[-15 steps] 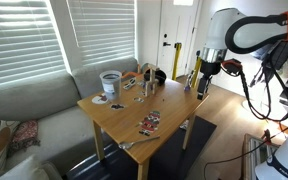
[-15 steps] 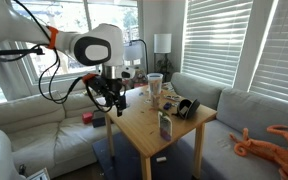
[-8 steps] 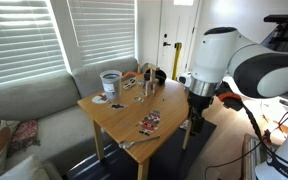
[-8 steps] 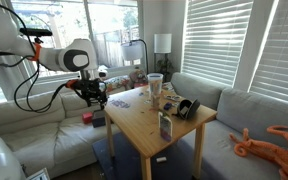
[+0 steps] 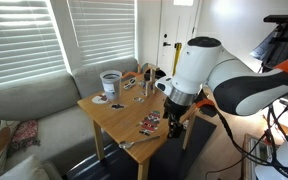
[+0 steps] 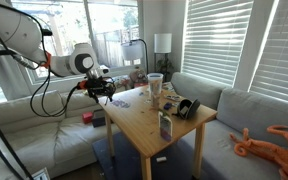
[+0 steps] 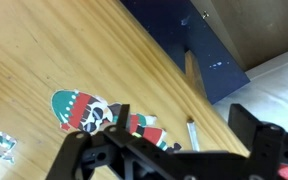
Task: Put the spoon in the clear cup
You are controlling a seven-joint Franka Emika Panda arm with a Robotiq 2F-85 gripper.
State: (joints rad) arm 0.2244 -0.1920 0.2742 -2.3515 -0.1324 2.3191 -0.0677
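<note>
The spoon (image 7: 193,133) is a small pale sliver lying on the wooden table near its edge, beside the red-black-white cut-out figure (image 7: 92,114). It shows faintly near the table's front corner in the first exterior view (image 5: 125,146) (image 6: 162,158). The clear cup (image 5: 110,83) stands upright at the table's far end, also seen in an exterior view (image 6: 155,86). My gripper (image 7: 189,128) is open and empty, hovering above the table, and in the wrist view the spoon lies between its fingers. In both exterior views my gripper (image 5: 174,124) (image 6: 103,93) hangs at the table's side.
Flat cut-outs, small wooden blocks and a rounded black object (image 6: 187,107) crowd the table's far half near the cup. A grey sofa (image 5: 29,105) wraps round two sides of the table (image 5: 119,115). A dark rug (image 7: 199,45) lies below the table edge. A floor lamp (image 6: 162,44) stands behind.
My arm has swung from the table's far end along its side to the cut-out figure, and now hangs lower and closer to the table. The table objects have not moved.
</note>
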